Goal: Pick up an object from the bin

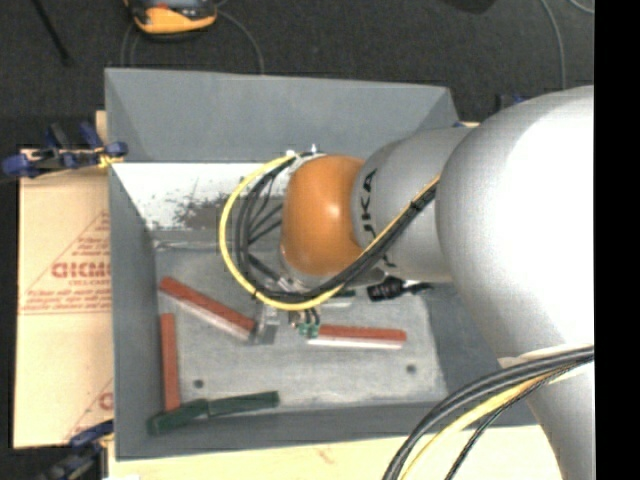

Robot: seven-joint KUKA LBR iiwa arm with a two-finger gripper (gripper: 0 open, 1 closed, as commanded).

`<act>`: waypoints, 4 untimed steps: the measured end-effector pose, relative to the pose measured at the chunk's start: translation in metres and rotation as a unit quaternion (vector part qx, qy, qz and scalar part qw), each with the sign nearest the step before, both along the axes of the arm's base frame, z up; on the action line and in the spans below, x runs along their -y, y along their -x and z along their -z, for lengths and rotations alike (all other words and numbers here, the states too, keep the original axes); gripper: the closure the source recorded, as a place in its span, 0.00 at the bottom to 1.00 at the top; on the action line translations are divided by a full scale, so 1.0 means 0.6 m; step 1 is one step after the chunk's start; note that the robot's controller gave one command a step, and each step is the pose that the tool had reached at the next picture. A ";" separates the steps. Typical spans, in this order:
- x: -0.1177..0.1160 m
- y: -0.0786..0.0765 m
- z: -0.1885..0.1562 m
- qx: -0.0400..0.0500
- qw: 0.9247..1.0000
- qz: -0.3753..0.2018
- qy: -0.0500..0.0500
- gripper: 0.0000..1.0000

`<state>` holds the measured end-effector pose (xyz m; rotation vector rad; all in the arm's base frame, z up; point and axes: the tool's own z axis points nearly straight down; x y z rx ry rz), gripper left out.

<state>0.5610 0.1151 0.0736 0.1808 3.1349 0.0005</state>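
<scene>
Tool [268, 328] sits low at the diagonal red stick's [205, 306] lower end. I cannot tell its grip state; seemingly nothing lifted yet.

**A:** Light fell from overhead, and the arm [530, 198] took the brunt of it, with its pale shell glaring close to white.

**B:** The orange cover [320, 213] fared better, with just a soft sheen across its crown.

**A:** Inside the bin [280, 118], the far slope was bright, almost chalky, along its upper edge.

**B:** And the left wall sat in shade, with a shadow pooled on the bin's bottom beneath the wrist.

**A:** Outside, the ground [330, 18] stayed dark, nearly black.
</scene>
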 end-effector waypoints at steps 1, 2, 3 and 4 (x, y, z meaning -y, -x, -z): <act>0.000 0.036 -0.051 0.001 0.993 -0.116 0.000 1.00; -0.125 0.035 -0.009 0.001 0.999 0.054 -0.001 0.00; -0.133 0.035 -0.006 0.001 0.999 0.053 -0.001 0.00; -0.127 0.015 -0.041 -0.001 1.000 0.023 0.001 0.00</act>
